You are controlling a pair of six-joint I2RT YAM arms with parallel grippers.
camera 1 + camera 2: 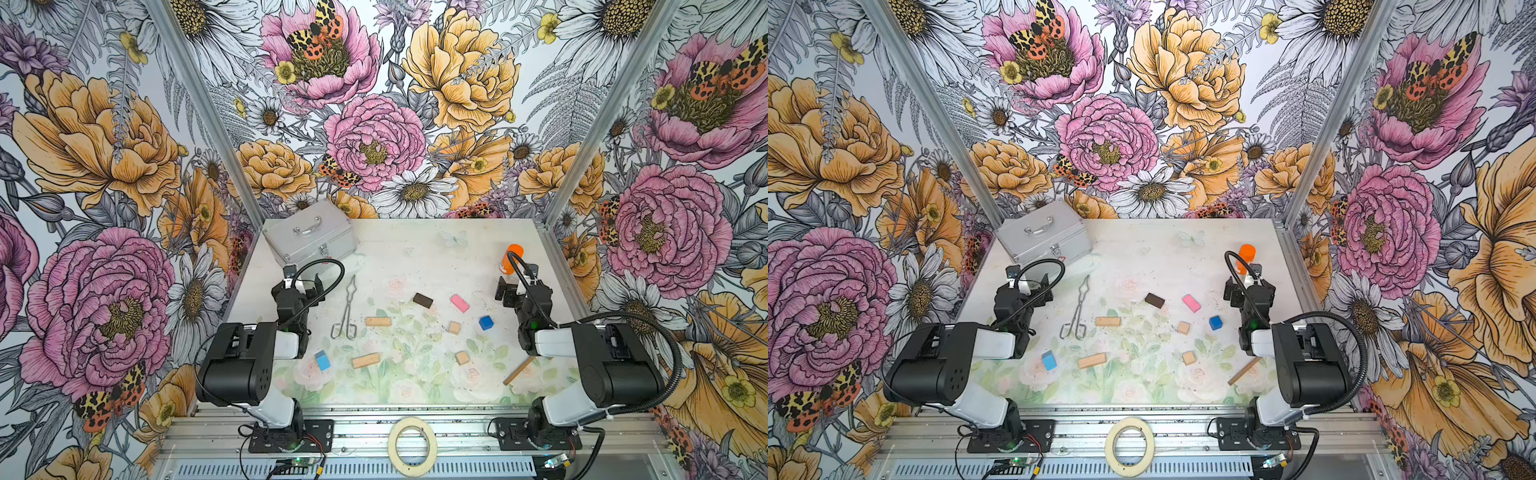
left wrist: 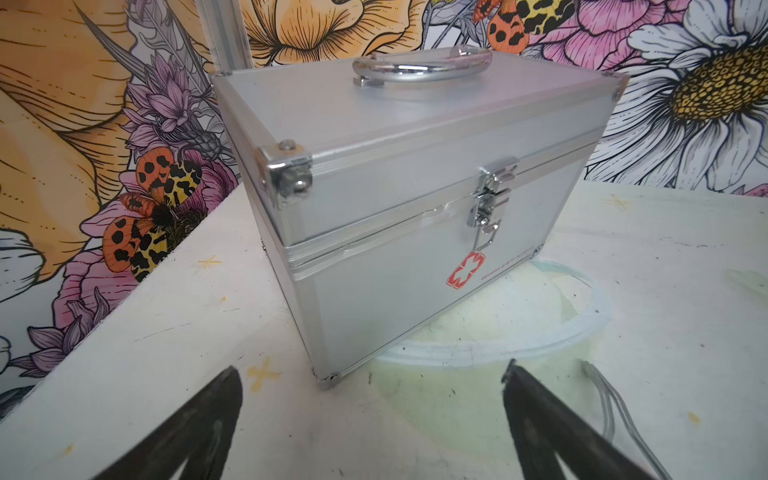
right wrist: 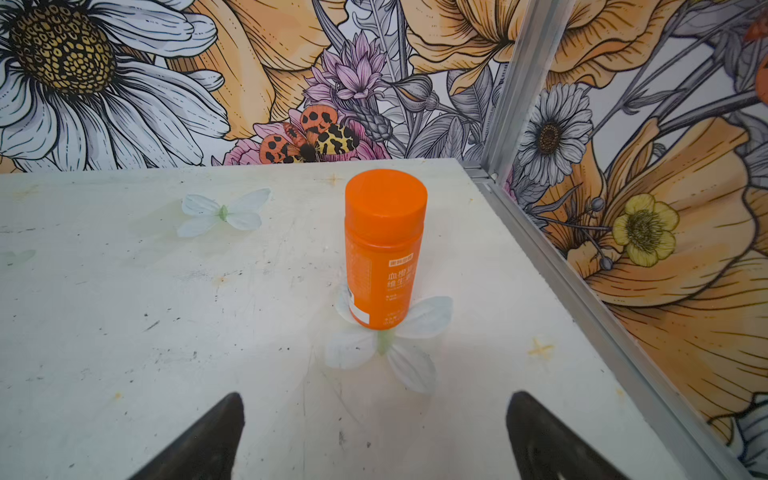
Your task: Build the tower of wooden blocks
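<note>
The wood blocks lie scattered singly on the table in both top views: a dark brown bar, a pink bar, two tan bars, two tan cubes and two blue cubes. The wood block tower is not in view. My left gripper is open and empty at the left, facing the silver case. My right gripper is open and empty at the right, facing an orange bottle. Neither touches a block.
A silver case stands at the back left. An orange bottle stands at the back right. Metal tongs lie left of most of the blocks. A thin tan stick lies under the right arm. A tape roll rests on the front rail.
</note>
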